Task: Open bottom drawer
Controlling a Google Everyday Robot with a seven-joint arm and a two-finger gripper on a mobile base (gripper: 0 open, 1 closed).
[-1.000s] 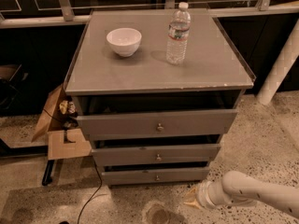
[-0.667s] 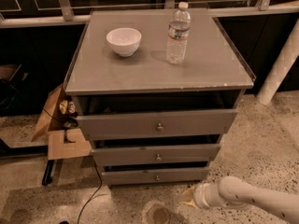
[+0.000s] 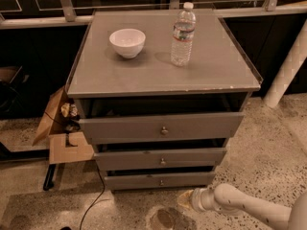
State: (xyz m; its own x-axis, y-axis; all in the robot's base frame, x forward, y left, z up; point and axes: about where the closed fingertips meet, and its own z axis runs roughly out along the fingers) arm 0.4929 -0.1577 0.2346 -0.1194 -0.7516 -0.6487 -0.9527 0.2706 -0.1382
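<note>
The bottom drawer [image 3: 158, 180] is the lowest and shallowest grey front of the cabinet, with a small round metal knob [image 3: 161, 182] at its centre. It sits slightly out from the frame, with a dark gap above it. My gripper [image 3: 185, 199] is on the end of the white arm [image 3: 240, 206] that comes in from the bottom right. It is low over the floor, just below the right part of the bottom drawer, apart from the knob.
The mid-sized drawer [image 3: 160, 159] and the tallest drawer [image 3: 162, 127] sit above. A white bowl [image 3: 127, 42] and a water bottle [image 3: 183, 34] stand on the cabinet top. An open cardboard box [image 3: 62, 128] and a black cable [image 3: 96, 195] are on the left, a white post [image 3: 288, 71] on the right.
The arm has moved left along the floor, bringing the gripper closer to the cabinet's lower right corner. The drawers have not moved.
</note>
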